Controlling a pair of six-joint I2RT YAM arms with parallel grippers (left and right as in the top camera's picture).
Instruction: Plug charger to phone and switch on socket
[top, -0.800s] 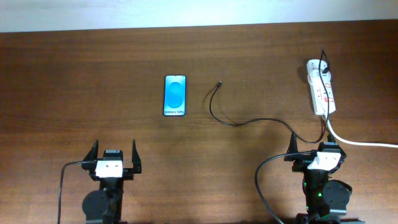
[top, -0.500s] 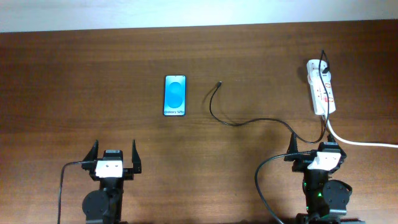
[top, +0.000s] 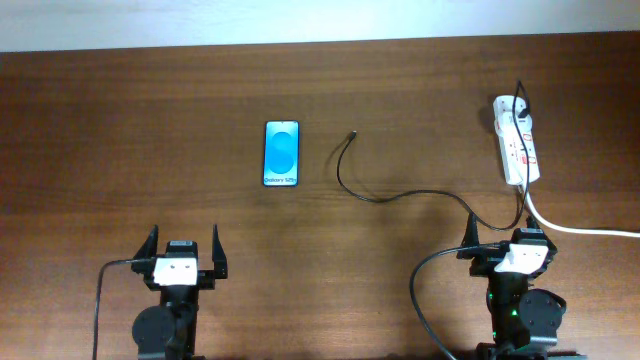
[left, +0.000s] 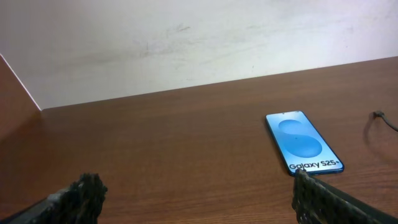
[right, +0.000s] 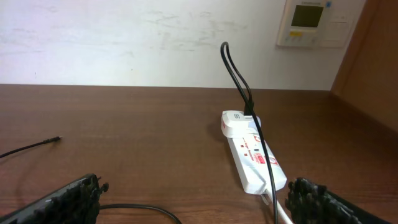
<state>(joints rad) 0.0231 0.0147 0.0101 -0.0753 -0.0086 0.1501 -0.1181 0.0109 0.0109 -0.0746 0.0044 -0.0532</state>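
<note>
"Locating the charger (top: 385, 199) first: where was it?" asked one annotator.

"Thin black cable, snaking over the table (top: 120, 120) from the socket (top: 517, 140) at far right. Its free plug (top: 352, 134) lay just right of the phone (top: 282, 153), apart from it, nothing touching."

"Phone?"

"Flat, screen up, blue and lit, mid-table toward the far edge, long axis running away from the arms. Which short edge held the port couldn't be told."

"Grippers?"

"Left gripper (top: 184, 236) and right gripper (top: 510, 236) both sat at the near edge, fingers spread wide, nothing between them. The left one was near-side and left of the phone, well apart. The right one was near the socket's near end and its thick white cord (top: 580, 228)."

"So the step?"

"Judged as not begun: reach for the plug. Best done by pinching the cable just behind the plug, jaws across it, so the tip stuck out straight and could be aimed. The cable looked thin and limp, so if it were grabbed further back, the tip would likely droop. The other arm probably needed to pin the phone, which looked light enough to slide on the smooth wood when pushed. Slack in the loop looked enough to reach. The red switches (right: 261, 159) were for afterwards."
</note>
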